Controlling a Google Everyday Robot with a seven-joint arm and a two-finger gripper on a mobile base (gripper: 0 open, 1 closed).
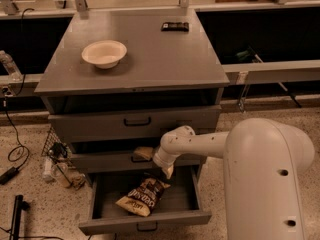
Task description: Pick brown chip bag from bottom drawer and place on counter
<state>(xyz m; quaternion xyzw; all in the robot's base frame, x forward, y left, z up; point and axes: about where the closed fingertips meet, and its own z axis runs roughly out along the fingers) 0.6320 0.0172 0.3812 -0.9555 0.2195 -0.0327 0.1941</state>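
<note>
Tabletop [150, 59] of the grey cabinet: the goal. Bottom drawer [145, 222], pulled out, holds the brown chip bag [143, 196] lying flat, left of centre. Pincer [155, 162], jaws apart, hangs above the bag's far right; probably best lowered astride its crinkled middle.

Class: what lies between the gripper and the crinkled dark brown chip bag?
Nothing. In the camera view, the gripper hangs above the brown chip bag in the open grey bottom drawer.

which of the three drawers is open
The bottom drawer: it is pulled out with the brown chip bag inside; the middle drawer and top drawer are pushed in. The claw hovers above it.
</note>
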